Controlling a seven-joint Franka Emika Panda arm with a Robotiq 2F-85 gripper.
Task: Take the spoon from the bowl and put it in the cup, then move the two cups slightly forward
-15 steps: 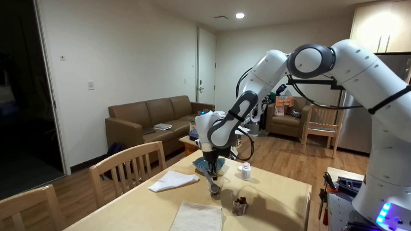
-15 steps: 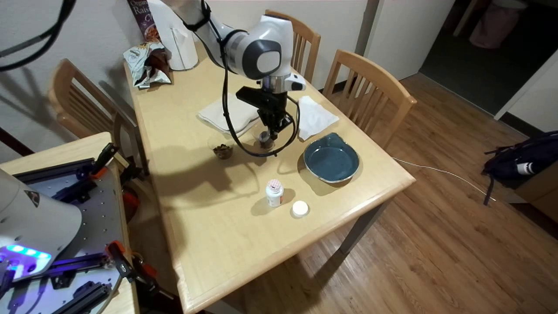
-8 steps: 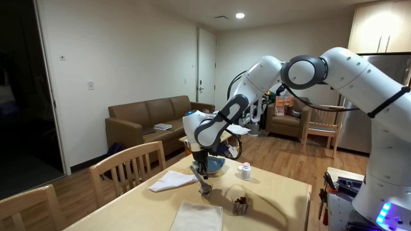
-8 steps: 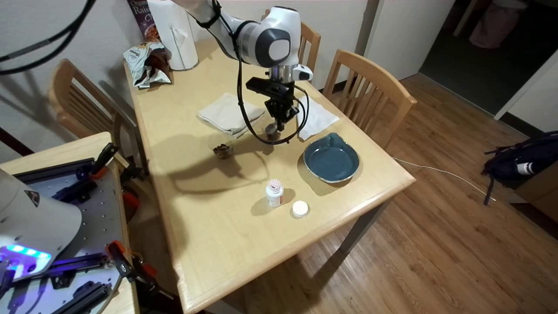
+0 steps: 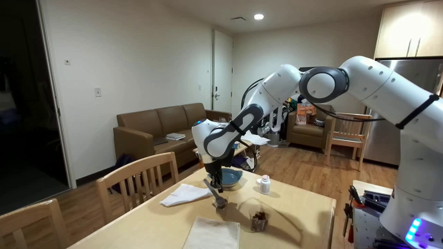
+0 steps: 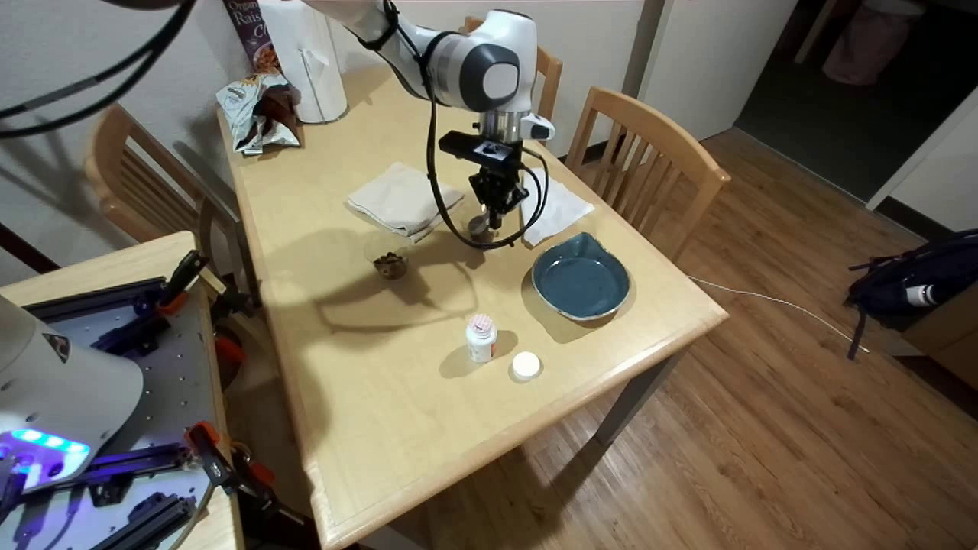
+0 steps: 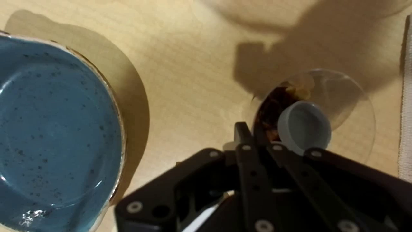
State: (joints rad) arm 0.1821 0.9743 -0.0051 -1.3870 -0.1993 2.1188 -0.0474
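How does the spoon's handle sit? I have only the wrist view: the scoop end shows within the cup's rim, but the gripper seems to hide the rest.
Observer: In an exterior view, the spoon's handle slants up out of the cup rather than standing straight.
Operator: Copy. Anything nearby I can't see and might knock over?
Observer: Yes. In both exterior views, a white bottle stands upright on the table.
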